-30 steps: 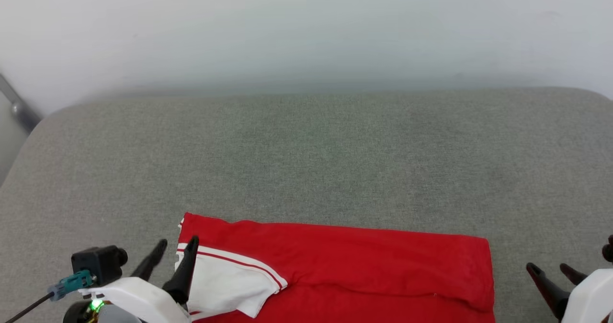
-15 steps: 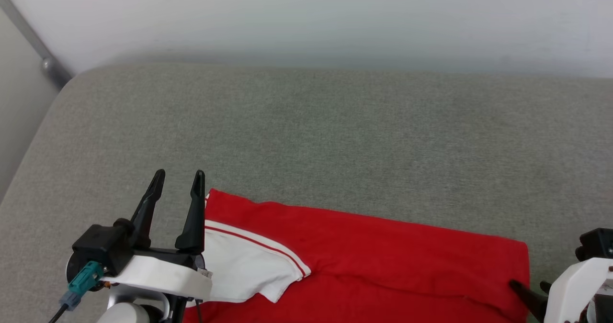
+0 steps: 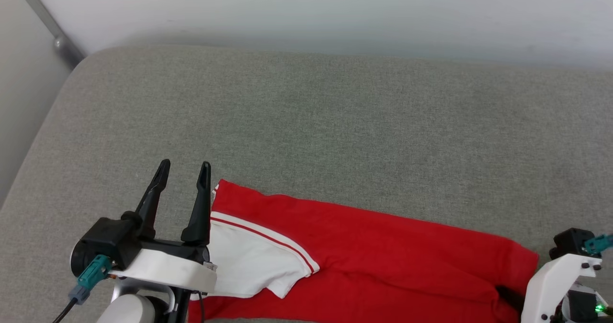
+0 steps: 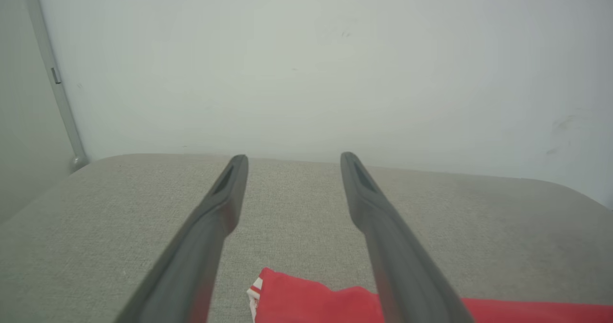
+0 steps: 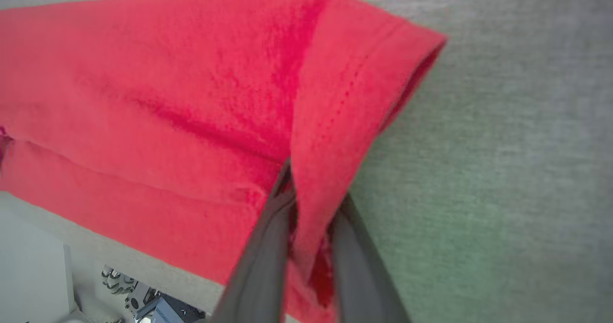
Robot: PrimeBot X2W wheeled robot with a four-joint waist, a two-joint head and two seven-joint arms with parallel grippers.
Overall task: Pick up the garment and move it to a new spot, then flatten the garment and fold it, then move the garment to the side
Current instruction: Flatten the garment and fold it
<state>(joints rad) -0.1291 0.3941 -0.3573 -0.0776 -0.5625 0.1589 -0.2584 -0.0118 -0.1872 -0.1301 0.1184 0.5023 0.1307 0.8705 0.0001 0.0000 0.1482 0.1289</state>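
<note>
Right wrist view: your right gripper [image 5: 313, 201] has its fingers nipped onto a raised fold of the shirt [image 5: 167, 83], at its hemmed right edge. Your left gripper [image 3: 185, 165] stands spread wide, holding nothing, just beside the shirt's left corner. The shirt lies folded close along the cushion's [image 3: 335, 122] near edge. Bare grey cushion runs beyond it to the wall [image 3: 311, 12] and past both ends.

The red fabric garment [image 3: 383, 246] is shown in solid red; its folded short sleeve [image 3: 254, 261] is coloured white and edged by a thin red stripe. The woven upholstery surface [image 3: 335, 122] is rendered in mottled grey, the smooth wall [image 3: 335, 7] in plain off-white.
</note>
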